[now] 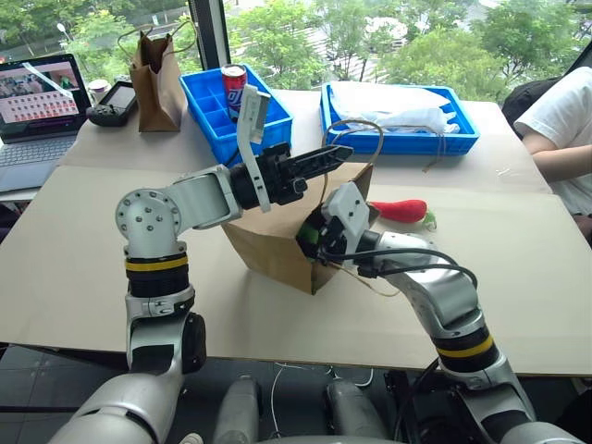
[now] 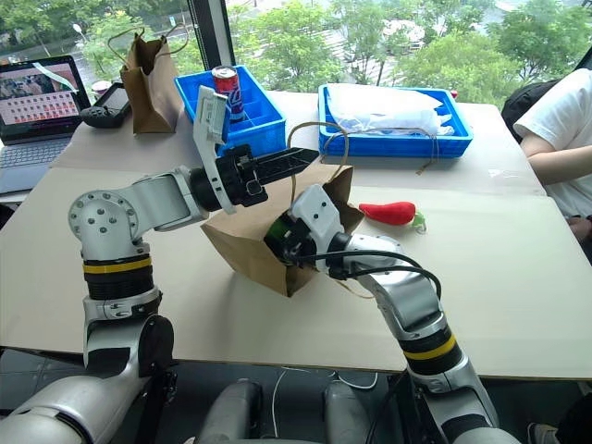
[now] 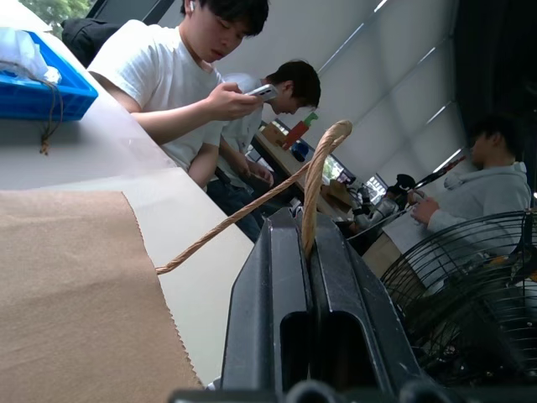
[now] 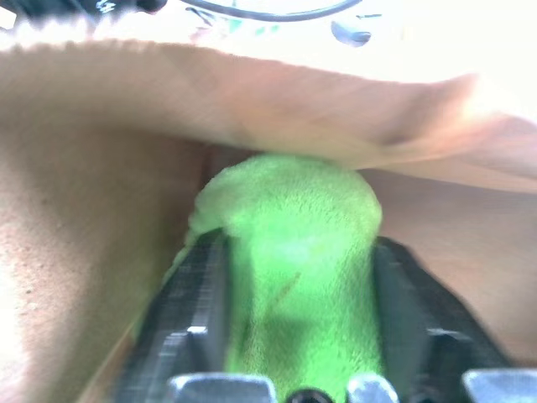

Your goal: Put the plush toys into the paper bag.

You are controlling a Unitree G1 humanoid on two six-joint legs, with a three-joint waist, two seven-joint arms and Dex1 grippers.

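The light-brown paper bag (image 1: 268, 245) lies tipped on the table, its mouth facing right. My left gripper (image 1: 338, 153) is shut on the bag's twisted handle (image 3: 315, 168) and holds it up above the mouth. My right gripper (image 4: 294, 243) reaches into the mouth, its fingers about half open. The fuzzy green ball (image 4: 294, 252) sits between them and fills the gap; a bit of green shows at the opening (image 2: 282, 227). The red chili pepper (image 1: 400, 211) with its green stem lies on the table just behind and to the right of the bag.
A darker, narrower paper bag (image 1: 157, 79) stands at the back left beside a laptop (image 1: 37, 102) and a black device (image 1: 113, 104). A blue bin (image 1: 208, 116) holds a can (image 1: 233, 85). A blue tray (image 1: 462, 141) holds white plastic. A person's arm (image 1: 564, 139) rests at the right edge.
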